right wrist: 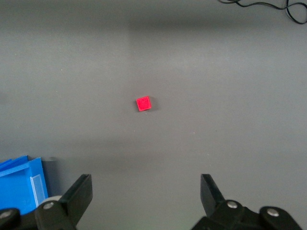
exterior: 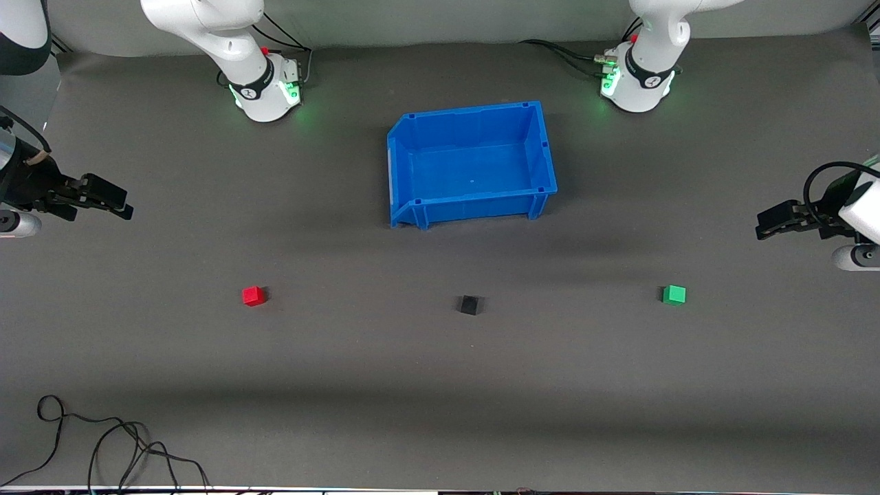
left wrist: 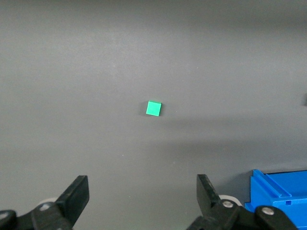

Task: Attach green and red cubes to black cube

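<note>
over the mat's ends, left gripper (exterior: 762,227) and right gripper (exterior: 124,205) hung wide open, holding nothing. nearer the camera lay red cube (exterior: 253,295), black cube (exterior: 469,304), green cube (exterior: 674,295), well apart. blue bin (exterior: 543,148) held nothing.

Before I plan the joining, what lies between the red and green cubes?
The black cube, apart from the red and green; front view shows it.
</note>
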Tool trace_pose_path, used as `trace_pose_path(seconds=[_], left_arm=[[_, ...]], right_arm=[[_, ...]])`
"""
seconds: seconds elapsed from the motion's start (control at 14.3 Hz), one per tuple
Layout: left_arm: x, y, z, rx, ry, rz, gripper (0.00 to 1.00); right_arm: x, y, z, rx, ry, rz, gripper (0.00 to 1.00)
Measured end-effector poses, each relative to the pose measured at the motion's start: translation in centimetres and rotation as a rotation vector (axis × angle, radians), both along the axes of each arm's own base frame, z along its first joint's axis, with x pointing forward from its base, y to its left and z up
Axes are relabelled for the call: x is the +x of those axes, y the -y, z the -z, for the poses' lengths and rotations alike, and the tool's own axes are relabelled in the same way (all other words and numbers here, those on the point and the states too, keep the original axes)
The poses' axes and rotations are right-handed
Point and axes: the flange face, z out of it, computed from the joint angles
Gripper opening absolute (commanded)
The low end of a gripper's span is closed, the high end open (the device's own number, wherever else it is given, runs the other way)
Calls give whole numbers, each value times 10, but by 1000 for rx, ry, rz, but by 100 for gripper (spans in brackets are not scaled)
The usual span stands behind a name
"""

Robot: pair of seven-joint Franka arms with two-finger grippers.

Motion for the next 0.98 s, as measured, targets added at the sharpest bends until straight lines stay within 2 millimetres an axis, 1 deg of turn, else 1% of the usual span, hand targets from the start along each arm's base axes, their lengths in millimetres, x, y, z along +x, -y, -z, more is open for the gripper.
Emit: trace_pose_path(seconds=[0.35, 0.49, 0.63, 0.7, 0.91, 0.98], left_arm=[[1, 0, 0, -1, 7, 14, 100], [1, 0, 6, -1, -5, 4, 100], [6, -6, 23, 0, -33, -72, 100], [10, -11, 36, 2, -46, -130, 99], [28, -36, 82, 6, -76, -328, 99], [33, -46, 101, 8, -83, -411, 99]], right_arm=[[0, 0, 0, 1, 0, 0, 100], [0, 0, 0, 1, 0, 0, 100], [0, 0, 0, 2, 0, 0, 100], [0, 0, 0, 2, -1, 0, 100], [0, 1, 0, 2, 0, 23, 100], [1, 2, 1, 2, -1, 86, 100]])
